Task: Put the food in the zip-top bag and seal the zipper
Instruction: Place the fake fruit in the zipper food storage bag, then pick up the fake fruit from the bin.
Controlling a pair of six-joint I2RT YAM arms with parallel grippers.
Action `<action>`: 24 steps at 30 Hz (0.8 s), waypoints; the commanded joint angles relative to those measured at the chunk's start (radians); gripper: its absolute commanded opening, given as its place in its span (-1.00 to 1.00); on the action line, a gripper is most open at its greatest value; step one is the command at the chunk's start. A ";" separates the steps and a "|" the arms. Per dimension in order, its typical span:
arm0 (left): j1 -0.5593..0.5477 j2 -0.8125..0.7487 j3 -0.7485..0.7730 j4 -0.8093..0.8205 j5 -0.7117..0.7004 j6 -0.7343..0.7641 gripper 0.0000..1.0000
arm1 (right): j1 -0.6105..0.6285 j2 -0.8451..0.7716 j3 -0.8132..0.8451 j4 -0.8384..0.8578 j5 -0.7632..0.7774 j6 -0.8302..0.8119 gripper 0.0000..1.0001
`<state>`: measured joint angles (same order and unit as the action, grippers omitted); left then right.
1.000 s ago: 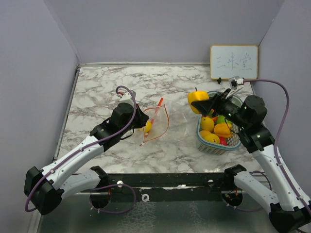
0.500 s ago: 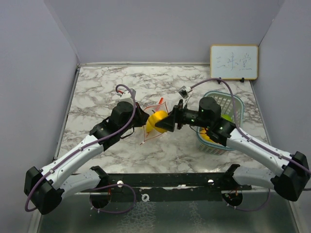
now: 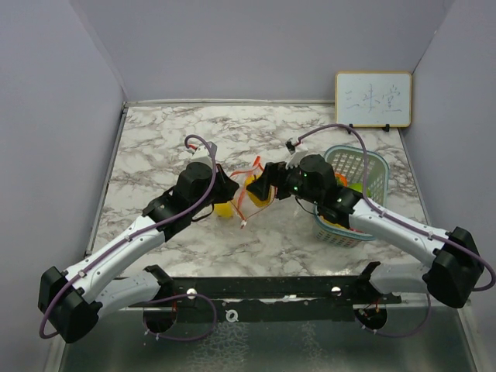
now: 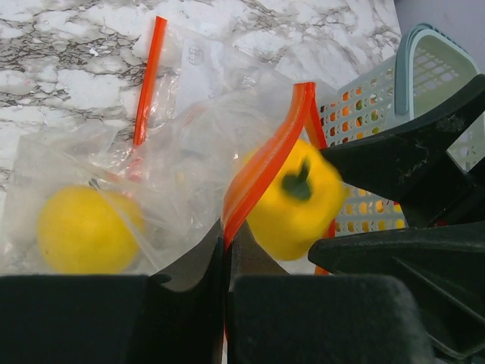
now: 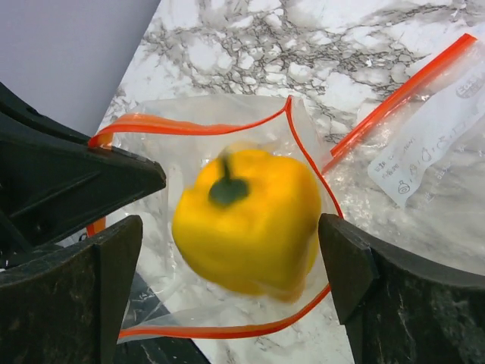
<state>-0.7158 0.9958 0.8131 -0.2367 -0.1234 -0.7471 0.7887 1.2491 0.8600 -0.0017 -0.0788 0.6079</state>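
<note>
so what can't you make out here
Pepper: motion-blurred in both wrist views; whether it is inside the bag is unclear.
Basket contents: top view, mostly covered by the right arm.
Whiteboard writing: top view, too small.
Bag label: right wrist view, print too small.

You see a glossy yellow pepper with a dark green stem, and a plain yellow fruit inside the clear zip-top bag, whose zipper is orange-red. The tabletop is white marble veined grey-black. The mesh basket at right is pale teal.
</note>
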 commanded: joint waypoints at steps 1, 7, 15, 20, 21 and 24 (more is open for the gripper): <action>-0.004 -0.005 0.015 0.042 0.033 -0.011 -1.00 | 0.024 -0.009 0.069 -0.063 0.080 -0.036 0.99; -0.004 -0.011 0.000 0.040 0.017 -0.009 -1.00 | 0.026 -0.099 0.121 -0.305 0.237 -0.013 0.99; -0.004 -0.030 -0.016 0.049 0.024 0.002 -1.00 | -0.010 -0.208 0.127 -0.939 0.663 0.288 0.99; -0.004 -0.036 -0.021 0.049 0.044 0.009 -1.00 | -0.031 -0.309 0.090 -1.104 0.724 0.442 0.99; -0.004 -0.039 -0.025 0.050 0.042 0.010 -1.00 | -0.031 -0.343 0.088 -1.122 0.733 0.450 0.99; -0.004 -0.044 -0.028 0.051 0.039 0.014 -1.00 | -0.031 -0.382 0.094 -1.179 0.727 0.470 0.99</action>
<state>-0.7158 0.9806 0.8005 -0.2241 -0.1047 -0.7490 0.7582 0.9390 0.9451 -1.0077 0.5571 0.9695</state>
